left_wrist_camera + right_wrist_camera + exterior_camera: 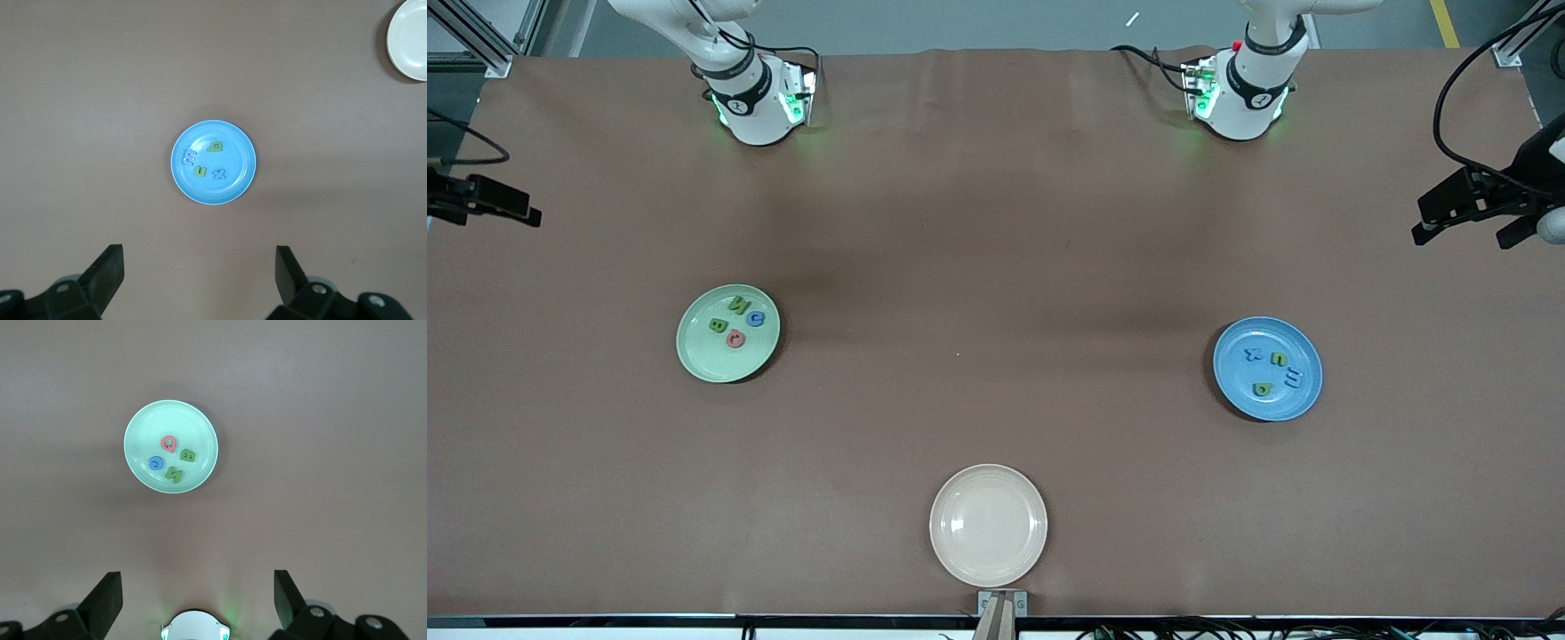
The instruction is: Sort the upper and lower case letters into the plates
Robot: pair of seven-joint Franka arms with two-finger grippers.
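Brown desk (996, 267) under two white arms, the left waiting, the right moving. Three plates: mint green plate (727, 333) toward the right arm's end, blue plate (1267, 368) toward the left arm's end, cream plate (988, 524) nearest the front camera, between them. Left claw (200, 273) high over the desk by the blue plate, fingers spread wide; right claw (197, 593) likewise by the mint plate, spread wide. Eight letters: four in the mint plate (172, 458), four in the blue plate (207, 160).
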